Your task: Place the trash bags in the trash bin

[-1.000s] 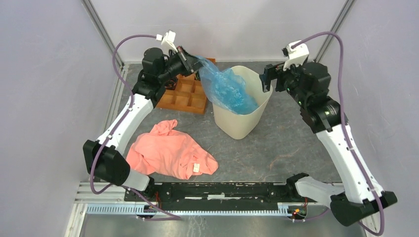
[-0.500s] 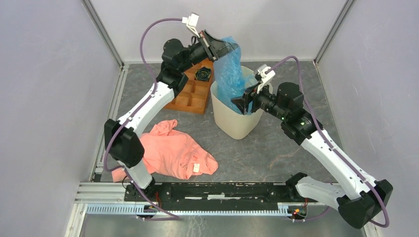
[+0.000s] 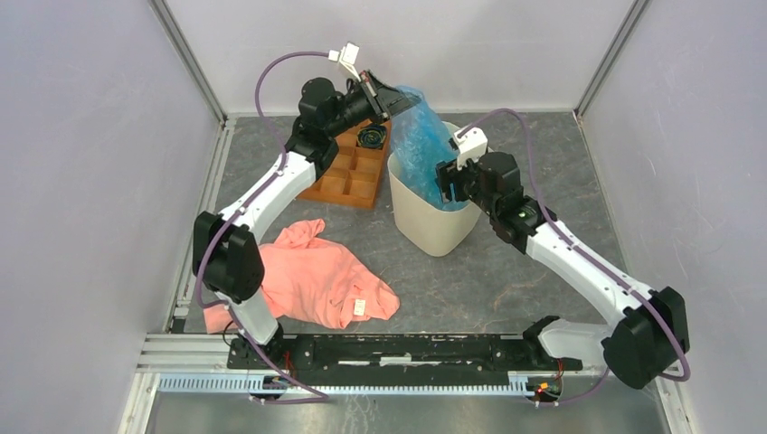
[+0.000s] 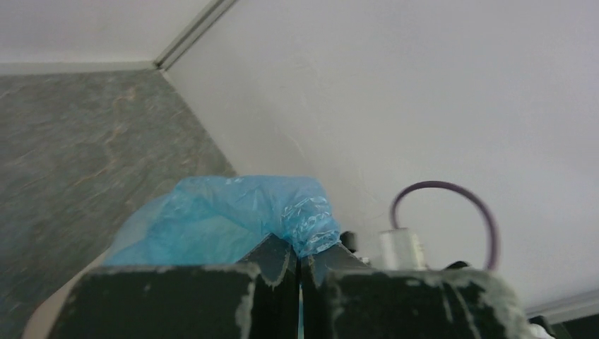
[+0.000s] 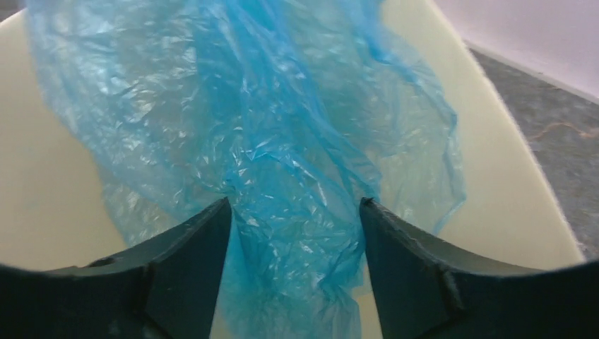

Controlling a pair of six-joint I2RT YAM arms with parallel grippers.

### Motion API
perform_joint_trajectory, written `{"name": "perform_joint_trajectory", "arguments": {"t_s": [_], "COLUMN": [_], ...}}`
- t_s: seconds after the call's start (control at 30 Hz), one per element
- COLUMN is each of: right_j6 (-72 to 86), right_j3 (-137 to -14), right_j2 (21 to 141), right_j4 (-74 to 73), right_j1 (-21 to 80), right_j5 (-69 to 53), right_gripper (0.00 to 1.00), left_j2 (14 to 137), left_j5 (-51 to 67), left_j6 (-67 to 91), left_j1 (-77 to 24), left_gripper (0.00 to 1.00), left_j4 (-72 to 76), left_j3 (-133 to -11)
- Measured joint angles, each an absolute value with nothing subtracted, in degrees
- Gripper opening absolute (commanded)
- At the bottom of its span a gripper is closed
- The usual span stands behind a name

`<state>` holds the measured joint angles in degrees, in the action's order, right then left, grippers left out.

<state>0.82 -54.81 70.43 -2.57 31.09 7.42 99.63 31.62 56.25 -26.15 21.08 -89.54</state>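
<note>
Overhead view of a grey table [image 3: 506, 271] with two robot arms reaching toward a cream bin [image 3: 434, 226] that stands near the middle. The left tool [image 3: 391, 98] is clenched on the top edge of a thin blue bag [image 3: 418, 145] and holds it above the bin's far rim. The bag hangs down from that pinch, and its lower part is inside the bin. The right tool [image 5: 295, 212] is at the bin's mouth with its jaws spread wide. Crumpled film lies between them, but nothing is gripped.

Most of the bag looks to be inside, while its top sits above the rim. The main risk seems to be in letting go: if the left tool lets go where it is, the light film could drape over the far rim or slide out toward the orange tray [image 3: 348, 176] just beside the bin. The film might also cling to the fingers and lift out as an arm pulls away. Trapped air could make the bag puff back up after a push. A hard push from the right tool against the wall could tip or shove the bin, which looks light. A pink cloth [image 3: 312, 280] lies well apart, nearer the arm bases
</note>
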Motion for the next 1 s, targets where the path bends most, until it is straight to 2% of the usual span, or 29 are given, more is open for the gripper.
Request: {"name": "perform_joint_trajectory", "arguments": {"t_s": [0.2, 0.4, 0.6, 0.8, 0.93, 1.0], "right_j6": [0.84, 1.45, 3.27, 2.42, -4.16, -8.21], "right_j3": [-59.81, -65.54, -69.3, -71.24, -70.35, -66.17], "right_j2": [63.18, 52.53, 53.32, 62.17, 64.82, 62.89], "right_j4": [-13.15, -15.07, -14.66, -17.17, -19.35, -16.1], "right_j1": [31.24, 31.24, 31.18, 31.16, 31.14, 31.11], "right_j5": [5.19, 10.76, 12.91, 6.13, -1.54, -6.66], "right_gripper": [0.95, 0.93, 0.92, 0.91, 0.9, 0.91], "left_j2": [95.53, 86.46, 79.57, 73.14, 72.36, 72.66], "left_j5": [31.9, 33.67, 33.56, 31.51, 28.73, 27.99], "left_j6": [50.65, 48.6, 48.56, 46.41, 41.63, 39.79], "left_j1": [-24.71, -24.88, -24.88, -24.88, -24.86, -24.86], "left_gripper": [0.02, 0.02, 0.02, 0.02, 0.02, 0.02], "left_j4": [16.69, 16.82, 15.44, 7.03, -0.71, -3.64], "left_j3": [-83.15, -76.55, -71.96, -64.45, -65.17, -66.78]}}
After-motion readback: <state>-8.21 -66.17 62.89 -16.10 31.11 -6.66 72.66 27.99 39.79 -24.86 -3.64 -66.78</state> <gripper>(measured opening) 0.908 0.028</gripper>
